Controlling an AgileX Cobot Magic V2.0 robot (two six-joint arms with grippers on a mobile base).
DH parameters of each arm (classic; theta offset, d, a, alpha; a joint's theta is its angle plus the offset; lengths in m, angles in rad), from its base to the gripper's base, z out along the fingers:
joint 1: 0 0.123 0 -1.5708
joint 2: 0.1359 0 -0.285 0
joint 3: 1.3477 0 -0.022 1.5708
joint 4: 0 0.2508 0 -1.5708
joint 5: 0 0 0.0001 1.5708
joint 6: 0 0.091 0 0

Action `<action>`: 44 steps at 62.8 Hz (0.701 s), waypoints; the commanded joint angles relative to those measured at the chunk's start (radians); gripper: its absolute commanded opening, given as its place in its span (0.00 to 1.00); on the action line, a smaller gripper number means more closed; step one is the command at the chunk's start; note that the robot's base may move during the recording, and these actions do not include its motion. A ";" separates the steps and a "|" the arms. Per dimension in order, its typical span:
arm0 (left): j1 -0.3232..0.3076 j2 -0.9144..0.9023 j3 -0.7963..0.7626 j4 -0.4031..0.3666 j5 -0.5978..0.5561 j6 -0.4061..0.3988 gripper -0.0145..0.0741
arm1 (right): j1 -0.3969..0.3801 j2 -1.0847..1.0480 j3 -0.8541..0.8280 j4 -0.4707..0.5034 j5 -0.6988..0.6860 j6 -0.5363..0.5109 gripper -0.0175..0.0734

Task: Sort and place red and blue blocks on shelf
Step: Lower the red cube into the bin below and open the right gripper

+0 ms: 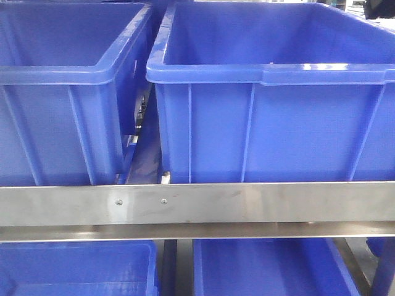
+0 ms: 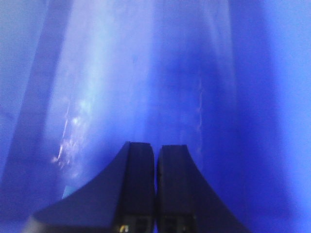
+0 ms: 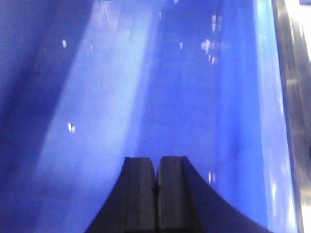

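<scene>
Shelf: I see its steel front rail (image 1: 247,202) running across, near.
Bins: two large blue bins (image 1: 278,98) above the rail, two below.
Left gripper (image 2: 155,150): jaws together, empty, over blue plastic.
Right gripper (image 3: 156,162): likewise pressed together, empty.
Blocks: I find none in view.

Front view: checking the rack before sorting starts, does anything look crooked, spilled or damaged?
Nothing stands out. Both upper blue bins sit level behind the steel rail, which looks straight and undamaged. No blocks are in view.

Place: warehouse or factory storage area
Evidence: large blue plastic bins (image 1: 271,117) in rows on a tiered steel shelf (image 1: 247,203) with a screwed front rail
</scene>
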 commanded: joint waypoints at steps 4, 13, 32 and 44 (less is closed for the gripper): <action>-0.002 -0.042 -0.037 0.001 -0.055 0.000 0.31 | 0.001 -0.066 -0.039 -0.002 -0.062 -0.006 0.25; -0.002 -0.082 -0.037 0.003 -0.060 0.000 0.31 | 0.001 -0.108 -0.037 -0.002 -0.062 -0.006 0.25; -0.002 -0.243 0.101 0.012 -0.084 0.000 0.31 | 0.001 -0.240 0.092 -0.002 -0.063 -0.006 0.25; -0.002 -0.337 0.215 0.012 -0.110 0.000 0.31 | 0.001 -0.341 0.208 -0.002 -0.067 -0.006 0.25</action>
